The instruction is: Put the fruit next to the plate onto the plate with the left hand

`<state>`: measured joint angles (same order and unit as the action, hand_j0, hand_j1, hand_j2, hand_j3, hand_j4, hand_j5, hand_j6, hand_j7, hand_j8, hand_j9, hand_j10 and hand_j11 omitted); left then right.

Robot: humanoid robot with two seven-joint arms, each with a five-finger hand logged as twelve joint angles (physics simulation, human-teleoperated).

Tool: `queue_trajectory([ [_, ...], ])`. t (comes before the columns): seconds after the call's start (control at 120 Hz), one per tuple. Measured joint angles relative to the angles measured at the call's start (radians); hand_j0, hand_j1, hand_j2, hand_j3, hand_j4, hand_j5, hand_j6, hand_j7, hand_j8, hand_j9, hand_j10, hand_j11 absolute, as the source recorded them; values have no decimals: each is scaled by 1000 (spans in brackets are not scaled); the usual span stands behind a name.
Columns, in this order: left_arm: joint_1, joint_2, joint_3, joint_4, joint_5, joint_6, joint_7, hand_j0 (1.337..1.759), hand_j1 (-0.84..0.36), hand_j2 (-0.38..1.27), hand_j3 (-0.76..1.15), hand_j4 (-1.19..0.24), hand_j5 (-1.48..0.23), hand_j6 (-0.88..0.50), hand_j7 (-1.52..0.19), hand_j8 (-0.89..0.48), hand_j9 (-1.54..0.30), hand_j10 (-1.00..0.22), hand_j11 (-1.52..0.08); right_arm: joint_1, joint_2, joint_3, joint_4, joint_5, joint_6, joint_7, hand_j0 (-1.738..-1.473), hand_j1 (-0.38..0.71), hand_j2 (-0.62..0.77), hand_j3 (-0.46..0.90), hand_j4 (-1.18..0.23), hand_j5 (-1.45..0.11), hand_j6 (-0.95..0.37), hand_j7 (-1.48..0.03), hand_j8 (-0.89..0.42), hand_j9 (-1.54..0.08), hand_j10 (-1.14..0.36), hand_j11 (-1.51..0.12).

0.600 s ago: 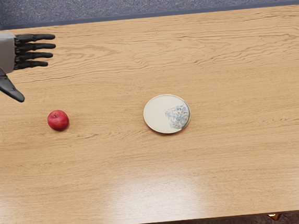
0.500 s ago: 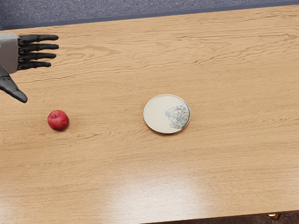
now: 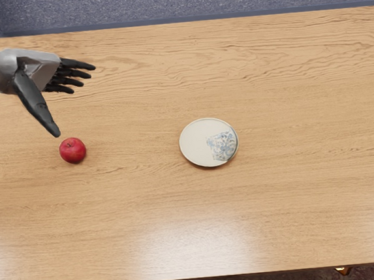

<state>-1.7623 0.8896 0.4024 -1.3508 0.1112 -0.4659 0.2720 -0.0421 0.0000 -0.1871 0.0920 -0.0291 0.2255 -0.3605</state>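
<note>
Clearly nothing is done yet; the apple (image 3: 72, 150) lies well left of the plate (image 3: 193, 139); the left hand (image 3: 44, 77), spread and empty, hangs farther left of it; grabbing comes next.

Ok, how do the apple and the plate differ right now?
The apple is red and round; the plate is flat, cream with a bluish patch. The plate is wider than the apple. The apple lies near the thumb of the open left hand; the plate sits far to its right. Both rest on the table, apart.
</note>
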Motion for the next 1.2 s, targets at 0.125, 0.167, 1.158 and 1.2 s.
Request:
queue_trajectory([
  [0.125,10,-122,192,-31,27,316,1,1658,336,2,0,-13,-15,-14,-15,-14,-15,-13,-15,0,0,0,0,0,0,0,-1658,-349,0,0,-1,0,-1,0,-1,0,0,0],
  [0.167,17,-152,238,-43,40,426,1,1658,334,3,0,-14,-17,-15,-17,-15,-17,-14,-17,0,0,0,0,0,0,0,-1658,-349,0,0,0,0,-1,0,0,0,0,0],
  [1.158,127,-367,414,-150,77,1039,47,1658,6,58,0,-286,-372,-286,-372,-287,-372,-286,-372,0,0,0,0,0,0,0,-1658,-349,0,0,0,0,0,0,0,0,0,0],
  [1.2,137,-379,413,-143,78,1045,47,1658,-10,61,0,-300,-389,-300,-389,-300,-389,-300,-389,0,0,0,0,0,0,0,-1658,-349,0,0,0,0,0,0,0,0,0,0],
])
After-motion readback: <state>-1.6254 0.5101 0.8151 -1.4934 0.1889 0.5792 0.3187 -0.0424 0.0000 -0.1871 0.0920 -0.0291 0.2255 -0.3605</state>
